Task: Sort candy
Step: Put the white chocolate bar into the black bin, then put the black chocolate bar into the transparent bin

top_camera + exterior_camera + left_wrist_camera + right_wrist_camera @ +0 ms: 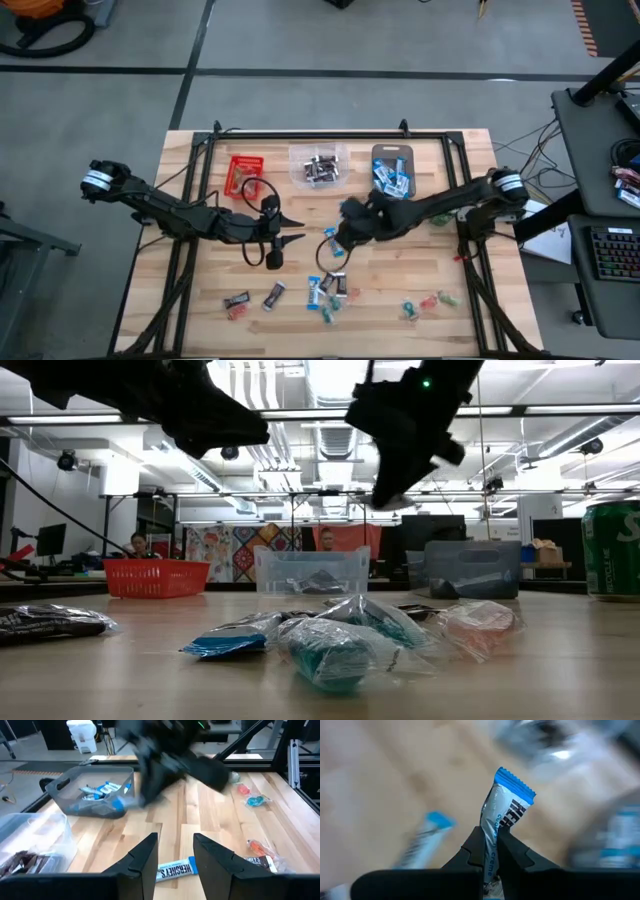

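On the wooden table (420, 270), the left end effector (288, 228) hovers left of centre with its fingers parted and nothing between them, a blue-and-white Hershey's bar (175, 869) lying on the boards just ahead of it. At the far edge stand a red bin (243, 172), a clear bin (318, 165) of dark candy and a grey bin (392, 170) of blue-and-white candy. The right end effector (490, 851) is above the table's middle, clamped tight on a blue-and-white candy (507, 807), with the loose candy (328, 290) scattered along the near edge.
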### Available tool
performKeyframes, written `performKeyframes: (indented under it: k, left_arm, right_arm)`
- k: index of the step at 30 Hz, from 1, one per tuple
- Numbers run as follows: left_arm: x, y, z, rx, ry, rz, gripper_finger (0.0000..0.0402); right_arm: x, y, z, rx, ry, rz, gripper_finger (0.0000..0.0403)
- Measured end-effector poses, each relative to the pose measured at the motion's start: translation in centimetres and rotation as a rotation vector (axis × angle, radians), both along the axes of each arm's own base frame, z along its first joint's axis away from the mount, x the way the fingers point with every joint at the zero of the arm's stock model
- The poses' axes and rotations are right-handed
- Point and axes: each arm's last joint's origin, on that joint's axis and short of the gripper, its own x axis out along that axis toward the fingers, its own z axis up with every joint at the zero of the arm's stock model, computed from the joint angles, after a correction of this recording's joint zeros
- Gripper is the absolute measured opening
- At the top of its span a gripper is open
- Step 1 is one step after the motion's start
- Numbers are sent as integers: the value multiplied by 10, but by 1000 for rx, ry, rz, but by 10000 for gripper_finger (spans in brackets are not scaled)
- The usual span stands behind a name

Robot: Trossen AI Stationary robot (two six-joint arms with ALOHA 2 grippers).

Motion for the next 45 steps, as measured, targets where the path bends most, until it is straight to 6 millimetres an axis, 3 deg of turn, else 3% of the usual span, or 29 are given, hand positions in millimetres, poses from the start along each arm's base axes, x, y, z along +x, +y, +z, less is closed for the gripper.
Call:
performKeyframes:
  k: [6, 9, 15, 22, 27, 35, 40, 45]
  left_arm:
    - [0, 0, -1, -28, 11, 9, 107]
    - [-1, 0, -2, -39, 13, 12, 107]
    - [-2, 1, -6, -74, 48, 28, 107]
    - [-5, 1, -14, -155, 119, 65, 107]
    - [-9, 1, -21, -261, 201, 75, 107]
    - [-15, -15, -27, -404, 383, 132, 107]
    - [-19, -38, -28, -456, 554, 190, 107]
    - [-21, -73, -32, -480, 704, 184, 107]
  right_arm:
    - [-30, -41, 28, -86, 76, -156, 16]
    - [-40, -63, 33, -96, 114, -230, 15]
    - [-49, -106, 29, -99, 170, -338, 31]
    - [-62, -141, 14, -85, 239, -437, 108]
    - [-66, -146, 11, -62, 248, -454, 146]
    - [-62, -134, 14, -64, 224, -411, 146]
    - [-57, -127, 14, -74, 194, -382, 150]
    - [-54, -122, 15, -79, 179, -355, 149]
